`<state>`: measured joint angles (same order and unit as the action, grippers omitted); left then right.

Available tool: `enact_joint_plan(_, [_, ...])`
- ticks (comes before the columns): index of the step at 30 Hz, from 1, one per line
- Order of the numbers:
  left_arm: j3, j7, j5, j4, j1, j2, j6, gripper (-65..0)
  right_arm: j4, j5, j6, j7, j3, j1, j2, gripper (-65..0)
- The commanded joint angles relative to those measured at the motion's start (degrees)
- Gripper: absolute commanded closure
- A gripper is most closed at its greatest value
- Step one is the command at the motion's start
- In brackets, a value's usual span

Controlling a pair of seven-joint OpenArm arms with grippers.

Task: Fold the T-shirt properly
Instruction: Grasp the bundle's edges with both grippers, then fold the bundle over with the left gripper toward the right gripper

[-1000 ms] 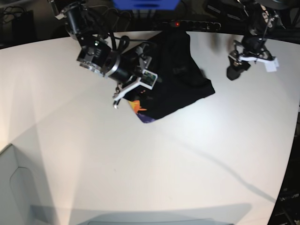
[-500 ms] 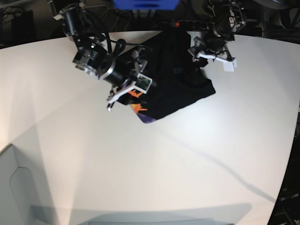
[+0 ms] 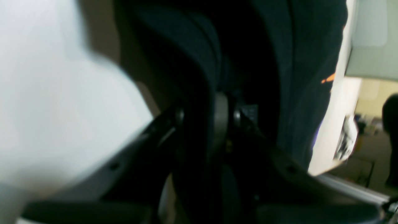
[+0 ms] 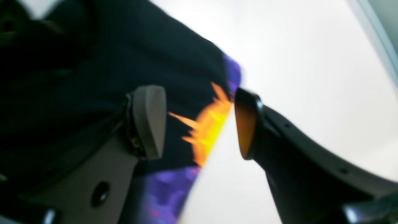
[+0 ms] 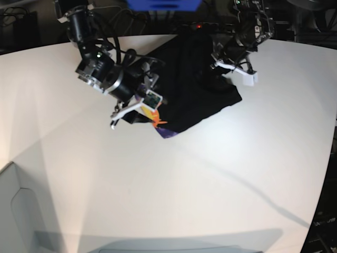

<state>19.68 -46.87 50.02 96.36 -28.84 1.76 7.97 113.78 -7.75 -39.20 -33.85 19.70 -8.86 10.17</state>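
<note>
We see the black T-shirt (image 5: pixel 197 84) bunched at the far side of the white table (image 5: pixel 174 179). Our right gripper (image 5: pixel 129 110) hangs over its near-left edge by the orange and purple print; our left gripper (image 5: pixel 231 71) is at its far-right corner.

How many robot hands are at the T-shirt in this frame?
2. The right hand is open, straddling the printed edge of the T-shirt nearest the camera. The left hand is at the far black edge, closing on a fold of cloth. No others visible.
</note>
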Motion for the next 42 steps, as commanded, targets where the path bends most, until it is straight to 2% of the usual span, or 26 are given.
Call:
enact_joint_plan(1, [0.05, -0.91, -2.68, -0.22, 0.31, 1.45, -1.94, 0.0, 0.91, 0.58, -0.8, 1.45, -0.41, 0.47, -0.11, -35.8])
enact_joint_plan(4, [-0.39, -1.08, -2.68, -1.46, 2.95, 3.47, -1.94, -0.2, 0.91, 0.58, -0.8, 1.54, -3.04, 0.64, -0.2, -35.8])
enact_joint_plan(7, [-4.61, -1.08, -4.96, -3.3, 7.17, 7.16, -1.68, -0.1, 0.91, 0.58, -0.8, 1.63, -7.0, 0.56, -1.69, -35.8])
enact_joint_plan(13, [-25.79, -0.82, -13.05, -8.93, 22.29, 14.9, -1.59, -0.1, 0.91, 0.58, -0.8, 1.63, -17.11, 0.91, -4.77, -35.8])
enact_joint_plan(17, [-41.0, -0.56, -18.59, -13.24, 33.98, 15.87, -1.59, -0.1, 0.91, 0.58, -0.8, 1.63, -25.46, 0.99, -6.88, -35.8])
enact_joint_plan(20, [-50.58, -0.47, -23.25, -17.63, 42.33, 14.99, -1.59, -0.1, 0.91, 0.58, -0.8, 1.63, -32.14, 0.99, -8.28, -35.8])
enact_joint_plan(23, [-59.2, -0.38, -27.29, -21.76, 49.81, 11.47, -1.51, -0.1, 0.99, 0.58, -0.8, 1.63, -38.3, 1.08, -8.99, -35.8])
enact_joint_plan(27, [-66.14, 0.5, -32.57, -26.42, 56.22, 6.46, -1.51, 0.0, 0.99, 0.67, -0.8, 1.19, -45.24, 0.64, -8.99, -35.8])
enact_joint_plan(35, [-82.06, 17.73, -43.56, -36.27, 63.52, -0.84, -1.42, 0.0, 1.17, 0.67, -0.8, 1.1, -58.69, 0.38, -13.03, -35.8])
enact_joint_plan(40, [-87.59, 22.65, -50.24, -39.96, 65.19, -4.62, -1.42, -0.2, 1.17, 0.76, -0.8, 1.27, -63.7, -0.85, -15.49, -35.8])
enact_joint_plan(42, [-87.59, 22.83, -53.58, -40.66, 65.19, -6.46, -1.42, -3.1, 1.17, 0.76, -0.8, 1.27, -64.14, -1.73, -16.2, -35.8])
